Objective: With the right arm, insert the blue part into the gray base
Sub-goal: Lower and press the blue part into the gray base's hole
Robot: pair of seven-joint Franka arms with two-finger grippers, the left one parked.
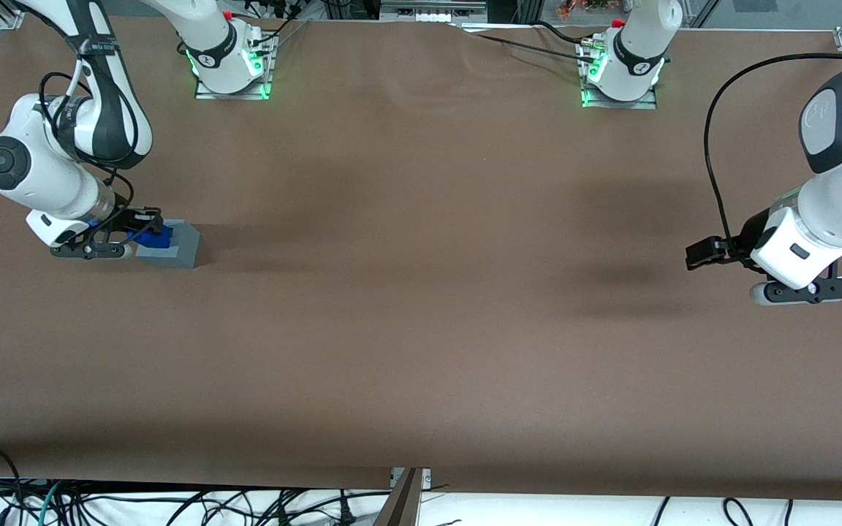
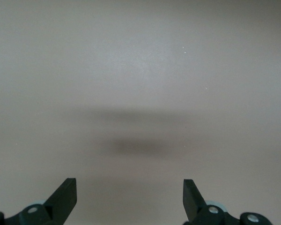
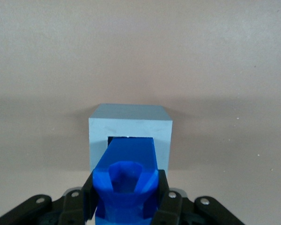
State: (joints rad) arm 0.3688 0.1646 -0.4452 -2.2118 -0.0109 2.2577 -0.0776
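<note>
Gripper point(image 3: 126, 206): fingers clamped on the blue part point(image 3: 127, 176), at the working arm's end of the table point(image 1: 421, 351).
Blue part: its leading end at the gray base's point(image 3: 130, 127) recess; whether it has entered is unclear.
Step, as judged: insertion under way. Next move calls for a straight push, then release.
Views: wrist shows recess alignment; front shows only the base point(image 1: 176, 245) just beside the gripper point(image 1: 129, 235).
</note>
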